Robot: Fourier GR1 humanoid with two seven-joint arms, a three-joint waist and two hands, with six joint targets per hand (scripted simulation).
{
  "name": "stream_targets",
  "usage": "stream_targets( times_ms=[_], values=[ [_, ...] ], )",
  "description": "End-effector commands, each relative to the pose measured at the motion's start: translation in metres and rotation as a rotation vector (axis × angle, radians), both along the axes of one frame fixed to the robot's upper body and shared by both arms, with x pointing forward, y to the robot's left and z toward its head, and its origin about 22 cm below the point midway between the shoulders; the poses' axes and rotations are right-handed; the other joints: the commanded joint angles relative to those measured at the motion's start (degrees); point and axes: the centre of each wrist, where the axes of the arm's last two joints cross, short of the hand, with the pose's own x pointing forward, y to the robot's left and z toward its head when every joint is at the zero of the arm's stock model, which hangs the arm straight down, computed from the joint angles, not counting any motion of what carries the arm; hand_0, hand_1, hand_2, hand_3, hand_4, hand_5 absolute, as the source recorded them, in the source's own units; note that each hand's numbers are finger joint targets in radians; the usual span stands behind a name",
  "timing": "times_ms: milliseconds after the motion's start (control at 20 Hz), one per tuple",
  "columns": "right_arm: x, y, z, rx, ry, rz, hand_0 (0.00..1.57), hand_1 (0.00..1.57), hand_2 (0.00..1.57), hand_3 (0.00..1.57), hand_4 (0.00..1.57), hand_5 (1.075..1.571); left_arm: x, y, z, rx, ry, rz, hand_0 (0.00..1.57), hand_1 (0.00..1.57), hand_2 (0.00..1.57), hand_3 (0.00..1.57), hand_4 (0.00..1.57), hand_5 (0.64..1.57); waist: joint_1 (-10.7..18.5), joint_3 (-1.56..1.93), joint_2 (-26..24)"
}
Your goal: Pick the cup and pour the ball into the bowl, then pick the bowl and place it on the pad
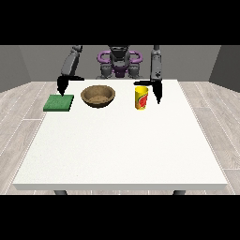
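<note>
A yellow cup (141, 98) with a red mark stands upright on the white table (122, 145), right of centre at the back. The ball is hidden from this view. A brown wooden bowl (98, 96) sits to the cup's left. Further left lies a flat green pad (59, 102). The hand at the view's right (156, 90) hangs just beside the cup's right side, fingers pointing down and thumb reaching out over the cup's rim, not closed round it. The hand at the view's left (62, 85) hovers over the pad's back edge with straight fingers, holding nothing.
The robot's torso (119, 63) stands behind the table's far edge. The table's wide front half stretches towards the camera. Grey wood floor surrounds the table.
</note>
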Motion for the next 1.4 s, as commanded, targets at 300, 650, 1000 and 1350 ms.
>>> stream_targets(
  times_ms=[300,650,1000,1350],
  values=[
    [0.019,-0.008,0.006,-0.024,-0.078,0.016,0.0,0.0,0.0,0.0,0.0,1.549,0.037,0.007,0.012,-0.016,-0.074,0.046,0.0,0.0,0.0,0.0,0.0,1.392,-2.34,0.01,5.6],
    [0.032,-0.026,0.043,-0.034,-0.141,0.078,0.0,0.0,0.0,0.0,0.0,1.538,0.048,0.012,0.011,-0.027,-0.138,0.149,0.56,0.56,0.0,0.0,0.55,1.532,-6.07,-0.04,9.65],
    [0.034,-0.037,0.055,-0.046,-0.18,0.072,0.0,0.0,0.28,0.0,0.13,1.548,0.029,0.026,0.005,0.103,-0.148,0.339,1.36,1.36,1.57,1.57,1.19,1.528,-9.65,0.0,12.08],
    [0.044,-0.029,0.048,-0.077,-0.022,0.147,0.0,0.0,0.21,0.12,0.23,1.553,0.019,0.027,0.013,0.41,-0.055,0.49,1.39,1.39,1.57,1.57,1.25,1.53,-12.99,0.27,0.42]
  ],
)
